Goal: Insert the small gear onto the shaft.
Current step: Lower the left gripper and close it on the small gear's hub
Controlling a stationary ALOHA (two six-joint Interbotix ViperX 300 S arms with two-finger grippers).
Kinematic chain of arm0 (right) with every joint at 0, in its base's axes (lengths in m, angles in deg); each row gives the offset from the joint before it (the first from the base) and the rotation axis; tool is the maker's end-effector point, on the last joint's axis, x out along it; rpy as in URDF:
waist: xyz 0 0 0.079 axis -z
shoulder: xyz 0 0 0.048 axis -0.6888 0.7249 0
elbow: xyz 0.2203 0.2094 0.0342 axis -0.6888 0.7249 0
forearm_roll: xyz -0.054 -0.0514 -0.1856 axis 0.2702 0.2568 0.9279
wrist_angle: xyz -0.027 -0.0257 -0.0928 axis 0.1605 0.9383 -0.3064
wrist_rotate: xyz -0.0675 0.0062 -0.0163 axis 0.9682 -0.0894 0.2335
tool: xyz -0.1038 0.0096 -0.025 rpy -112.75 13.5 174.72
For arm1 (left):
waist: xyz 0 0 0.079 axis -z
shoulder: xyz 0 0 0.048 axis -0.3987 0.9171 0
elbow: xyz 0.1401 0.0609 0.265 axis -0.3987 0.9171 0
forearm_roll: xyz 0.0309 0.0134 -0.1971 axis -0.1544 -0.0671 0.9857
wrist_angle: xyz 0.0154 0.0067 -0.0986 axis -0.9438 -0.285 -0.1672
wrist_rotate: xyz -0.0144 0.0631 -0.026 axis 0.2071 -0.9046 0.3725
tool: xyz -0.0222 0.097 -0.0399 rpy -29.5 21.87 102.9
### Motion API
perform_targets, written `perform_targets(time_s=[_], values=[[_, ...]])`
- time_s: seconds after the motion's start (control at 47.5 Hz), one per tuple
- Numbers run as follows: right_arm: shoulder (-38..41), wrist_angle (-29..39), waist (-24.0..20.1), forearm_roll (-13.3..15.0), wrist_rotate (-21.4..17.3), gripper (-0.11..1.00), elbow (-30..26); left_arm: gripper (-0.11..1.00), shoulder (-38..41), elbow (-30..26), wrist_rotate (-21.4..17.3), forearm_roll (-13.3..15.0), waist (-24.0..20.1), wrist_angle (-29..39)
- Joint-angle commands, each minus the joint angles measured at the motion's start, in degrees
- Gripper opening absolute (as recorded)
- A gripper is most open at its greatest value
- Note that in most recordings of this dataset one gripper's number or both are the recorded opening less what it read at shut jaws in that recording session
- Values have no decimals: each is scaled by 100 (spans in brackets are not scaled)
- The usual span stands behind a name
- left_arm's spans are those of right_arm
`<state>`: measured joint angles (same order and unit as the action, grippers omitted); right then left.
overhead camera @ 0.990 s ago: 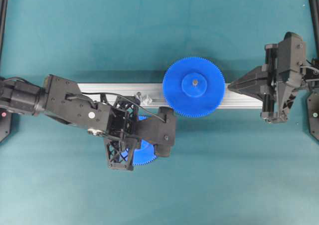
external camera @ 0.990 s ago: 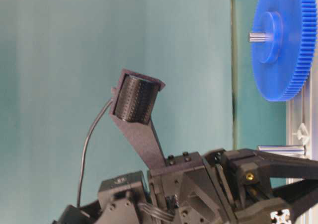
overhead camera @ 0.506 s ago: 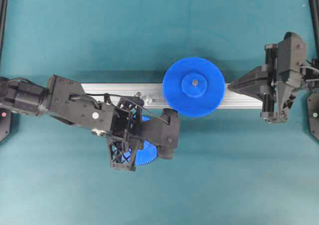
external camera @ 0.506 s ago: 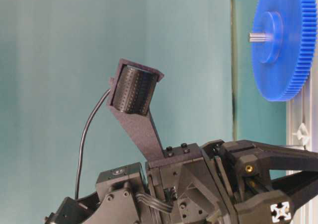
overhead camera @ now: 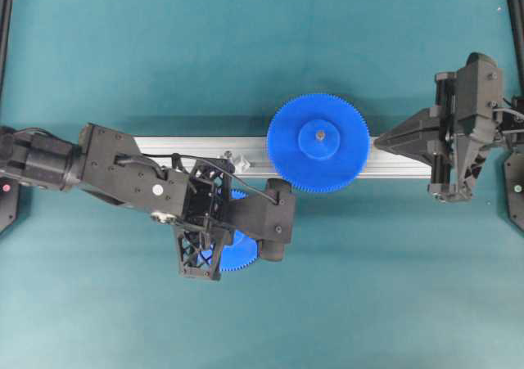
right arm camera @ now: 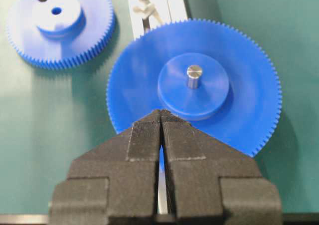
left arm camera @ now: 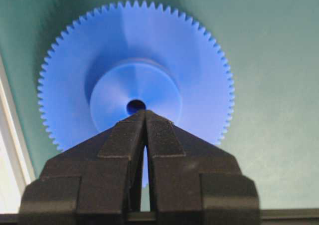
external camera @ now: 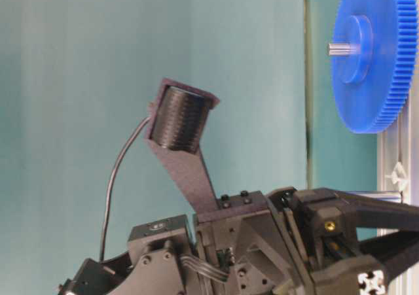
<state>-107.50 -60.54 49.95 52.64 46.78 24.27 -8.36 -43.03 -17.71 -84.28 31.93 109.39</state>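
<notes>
Your left gripper (left arm camera: 145,116) has its jaws pressed together with nothing between them, the tips meeting over the middle of the small gear's (left arm camera: 135,78) raised hub, right at the edge of the dark centre hole. From your left wrist view the gear lies flat on the teal mat (left arm camera: 279,85) directly ahead of and under the tips; whether the tips actually touch the hub you cannot tell. From overhead, the gripper body covers most of that gear (overhead camera: 237,253), but part of its blue face shows at the lower right, and a little of its upper edge.

Beyond the tips, toward the aluminium rail (overhead camera: 164,146), the shaft (overhead camera: 240,161) stands on its clear base, just beside the gripper's upper side and apart from the small gear. Further along the rail sits the larger blue gear (overhead camera: 318,142) with its grey pin.

Your right gripper (right arm camera: 161,116) is also closed and empty, poised near the larger gear's rim.

Compared with a second ago, your left gripper has hardly moved, and about as much of the small gear is hidden; the gears, shaft and right gripper have not moved.
</notes>
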Motion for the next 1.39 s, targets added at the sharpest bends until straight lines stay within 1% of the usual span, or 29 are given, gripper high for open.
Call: perform_targets(time_s=[0.0,0.126,0.19,0.274,0.358,0.506,0.569,0.611,1.37], values=[[-9,-35,18,-9,-53,4,-62,1,-88,-132,18,0,26,-9],[-9,-35,18,-9,-53,4,-62,4,-88,-141,26,-9,26,-123],[-9,-26,9,-9,-53,4,-70,8,-88,-141,44,-9,26,-167],[-9,-35,18,-9,-53,4,-62,17,-88,-132,62,-9,26,-167],[-9,-35,18,-9,-53,4,-62,34,-79,-114,114,0,26,-141],[-9,-35,18,-9,-53,4,-62,75,-70,-88,264,-9,26,-202],[-9,-26,18,-9,-53,4,-62,89,-70,-79,255,-9,26,-272],[-9,-35,18,-9,-53,4,-62,93,-70,-70,246,-9,26,-299],[-9,-35,18,-9,-53,4,-26,93,97,-79,237,0,-9,-211]])
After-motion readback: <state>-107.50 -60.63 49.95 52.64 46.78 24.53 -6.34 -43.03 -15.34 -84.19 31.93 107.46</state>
